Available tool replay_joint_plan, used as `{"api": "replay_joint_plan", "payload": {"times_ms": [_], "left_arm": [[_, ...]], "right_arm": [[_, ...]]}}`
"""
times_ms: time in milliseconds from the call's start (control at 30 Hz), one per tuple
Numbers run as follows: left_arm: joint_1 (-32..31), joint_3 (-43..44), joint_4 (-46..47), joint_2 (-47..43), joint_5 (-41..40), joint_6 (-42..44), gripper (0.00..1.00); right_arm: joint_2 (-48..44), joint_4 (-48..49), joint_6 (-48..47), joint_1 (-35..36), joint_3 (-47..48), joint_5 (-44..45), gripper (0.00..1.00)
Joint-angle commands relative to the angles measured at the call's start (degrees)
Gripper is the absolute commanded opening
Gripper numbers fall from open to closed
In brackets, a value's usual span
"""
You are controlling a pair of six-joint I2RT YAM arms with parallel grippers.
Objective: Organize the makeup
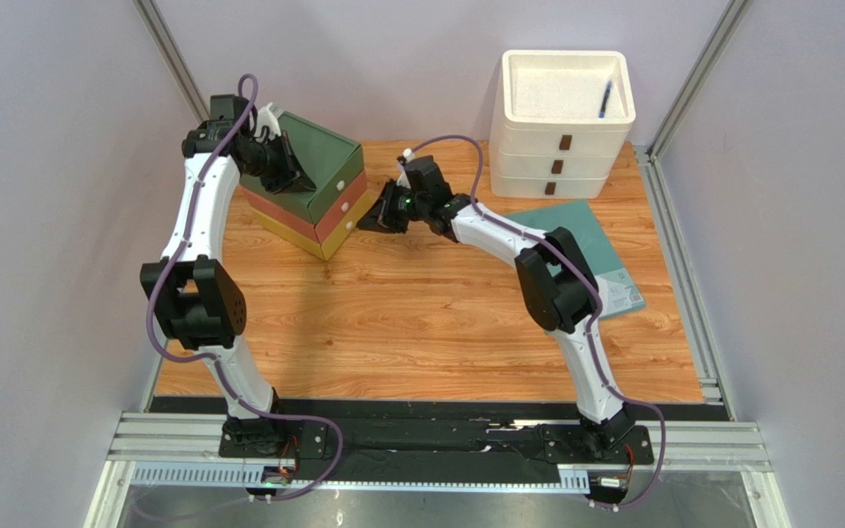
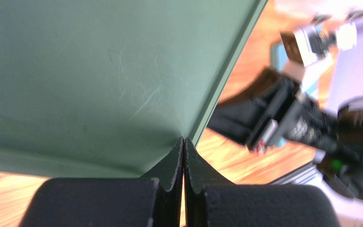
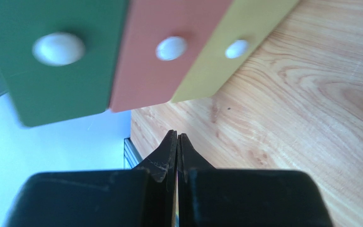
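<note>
The left fingers (image 2: 179,152) are pressed together with nothing between them. Their tips sit at the green top (image 2: 98,71) of a small stack of drawers (image 1: 322,182), with the top's edge running off toward 1 o'clock. Whether the tips touch the top cannot be told.

The right fingers (image 3: 171,142) are also together and hold nothing. They hang over the wooden surface (image 3: 301,109) and point at the stack's front without touching it. From their tips, the green drawer (image 3: 55,80) lies toward 10 o'clock, the red drawer (image 3: 164,75) at 12 o'clock and the yellow drawer (image 3: 226,66) toward 1 o'clock. All three drawers are shut, and each carries a white knob (image 3: 58,48).

In the overhead view the stack stands at about 10 o'clock on the surface. The left arm (image 1: 201,220) reaches over it from the 8 o'clock side, and the right arm (image 1: 548,275) stretches in from 4 o'clock. A white set of drawers (image 1: 563,138) stands at 1 o'clock, with a blue pen (image 1: 605,99) lying in its open top tray. A teal book (image 1: 603,237) lies flat at 3 o'clock, partly under the right arm.

The makeup does not show in any view, and what the shut drawers hold cannot be told.
</note>
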Motion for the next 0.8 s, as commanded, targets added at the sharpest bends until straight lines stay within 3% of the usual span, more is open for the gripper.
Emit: {"api": "replay_joint_plan", "payload": {"times_ms": [0, 133, 600, 667, 767], "left_arm": [[-0.4, -7.3, 9.0, -1.0, -0.2, -11.9, 0.0], [-0.3, -17.2, 28.0, -5.7, 3.9, -24.4, 0.03], [0.1, -37.5, 69.9, -14.0, 4.1, -50.6, 0.16], [0.2, -38.9, 73.2, -14.6, 4.1, -52.0, 0.17], [0.2, -40.6, 76.2, -16.8, 2.7, -52.7, 0.27]], "right_arm": [[-6.0, 2.0, -3.9, -0.3, -2.5, -0.9, 0.0], [-7.2, 1.8, -4.9, -0.3, -4.9, -0.9, 0.0], [-11.6, 1.5, -7.2, -0.2, -9.8, -0.6, 0.0], [-12.2, 1.6, -7.3, -0.2, -10.3, -0.5, 0.0], [-12.9, 1.7, -7.5, -0.3, -11.2, -0.4, 0.0]]}}
